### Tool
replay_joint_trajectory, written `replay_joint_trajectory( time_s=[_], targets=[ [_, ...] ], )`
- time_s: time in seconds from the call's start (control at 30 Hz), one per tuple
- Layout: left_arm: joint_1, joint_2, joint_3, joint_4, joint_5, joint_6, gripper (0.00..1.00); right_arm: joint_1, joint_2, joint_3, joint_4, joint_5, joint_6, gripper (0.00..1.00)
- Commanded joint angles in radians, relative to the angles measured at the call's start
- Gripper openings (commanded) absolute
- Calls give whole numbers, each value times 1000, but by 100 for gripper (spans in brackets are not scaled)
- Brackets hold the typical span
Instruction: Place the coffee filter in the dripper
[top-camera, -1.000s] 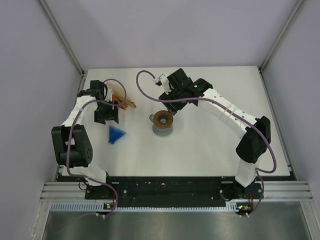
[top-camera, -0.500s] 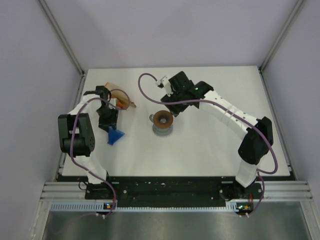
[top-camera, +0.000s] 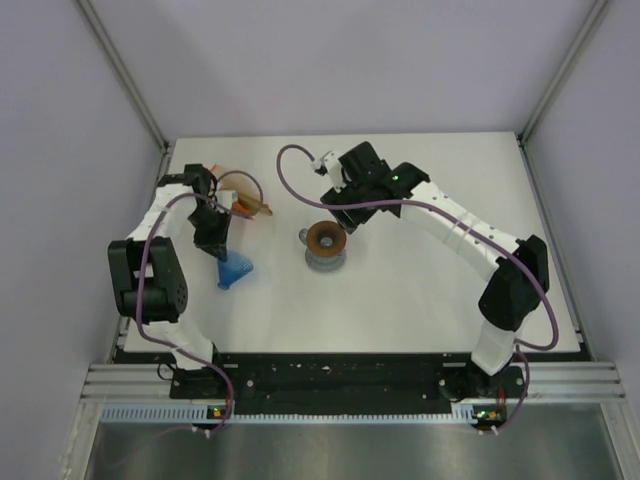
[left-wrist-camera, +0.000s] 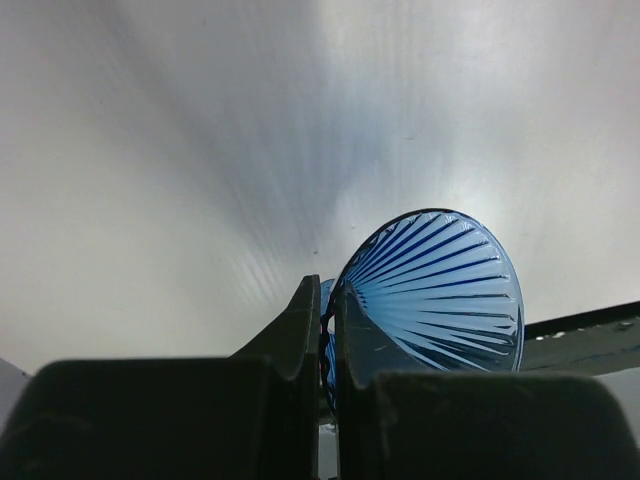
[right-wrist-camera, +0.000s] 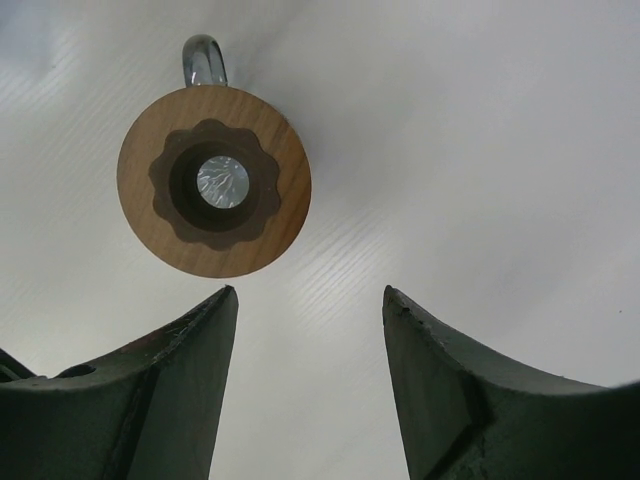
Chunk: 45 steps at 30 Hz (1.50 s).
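The white tabletop carries everything. The right arm reaches across to the middle. The left arm folds in along the left edge.

The mug, capped by a brown ring, stands at the centre. The right fingers are spread wide just beyond it, with nothing between them.

An orange packet of tan papers lies at the far left. No loose filter shows anywhere, so it is presumably in that stack.

The blue dripper sits on the near side of the packet, left of the mug. The left fingers are closed to a thin slit over its rim, apparently pinching the wall. Its ribbed mouth faces the left wrist camera and its tip points away.

The packet is just beyond the left fingers and well to the left of the right ones. The nearer arm is occupied, so fetching a filter likely falls to the free right fingers.
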Motion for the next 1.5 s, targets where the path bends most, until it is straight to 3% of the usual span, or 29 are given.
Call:
replay_joint_trajectory(
  time_s=[0.0,0.17,0.3,0.4,0.57,0.77,0.87,1.1,1.17,1.2,1.23,1.33,1.37,1.47],
  targets=[
    [0,-121,165,-64,255,13,0,-5,-86,10,54,-77,15,60],
    [-46,-172,305,-18,480,-66,0,-6,-160,7,160,-187,117,60],
    [-149,-209,310,100,492,-134,0,-5,-206,-78,411,-342,329,58],
    [-222,-226,310,173,463,-158,0,14,-211,-127,533,-312,421,55],
    [-302,-226,328,226,445,-174,0,38,-151,-96,524,-267,434,55],
    [-319,-221,345,239,471,-177,0,40,-123,-121,482,-214,406,54],
    [-327,-216,351,253,483,-181,0,40,-97,-116,476,-258,406,45],
    [-336,-203,359,284,509,-221,0,28,-79,-113,470,-298,403,2],
    [-336,-201,357,287,521,-218,0,12,-89,-121,467,-295,403,0],
    [-336,-200,359,287,527,-217,2,0,-98,-128,465,-293,404,0],
    [-335,-201,357,289,535,-215,12,-11,-109,-136,465,-292,404,0],
    [-335,-195,368,299,526,-214,52,-34,-155,-158,464,-277,397,0],
    [-333,-193,376,304,508,-211,59,-40,-172,-164,461,-269,394,0],
    [-322,-181,394,341,462,-207,63,-66,-221,-185,447,-243,378,0]
  ],
)
